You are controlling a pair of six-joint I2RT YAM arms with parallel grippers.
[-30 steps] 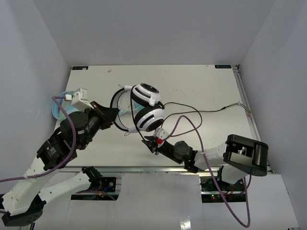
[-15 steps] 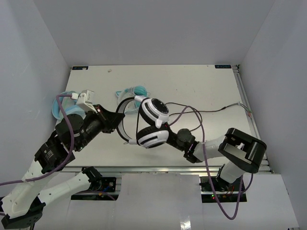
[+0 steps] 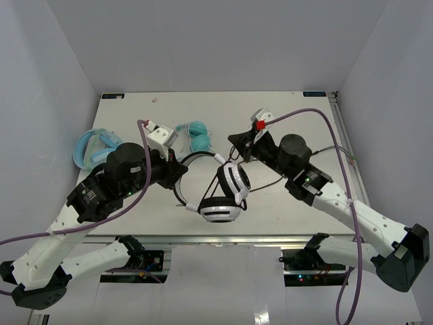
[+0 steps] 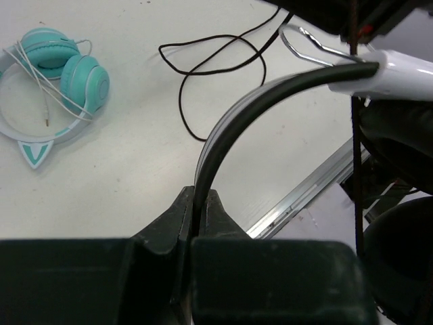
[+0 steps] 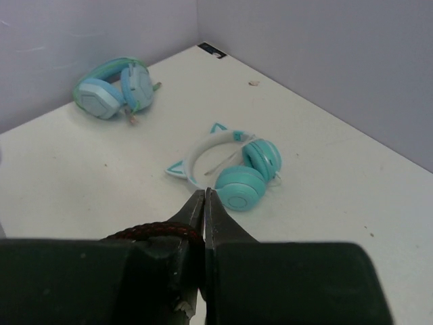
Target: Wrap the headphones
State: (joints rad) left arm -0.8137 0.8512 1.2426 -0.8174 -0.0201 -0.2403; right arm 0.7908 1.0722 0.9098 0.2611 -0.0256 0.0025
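From above, the headphones [image 3: 229, 195] hang at mid-frame, their white oval cups close together. The thin black headband [image 3: 199, 156] arches left into the left gripper [image 3: 180, 169]. The right gripper [image 3: 239, 143] sits just above them.

Left wrist: the jaws clamp the headband.

Right wrist: the jaws are pressed together, and I cannot tell whether they pinch anything.

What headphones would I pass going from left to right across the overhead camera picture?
Chunky light-blue headphones → teal cat-ear headphones → black-and-white headphones, held up between the two arms.
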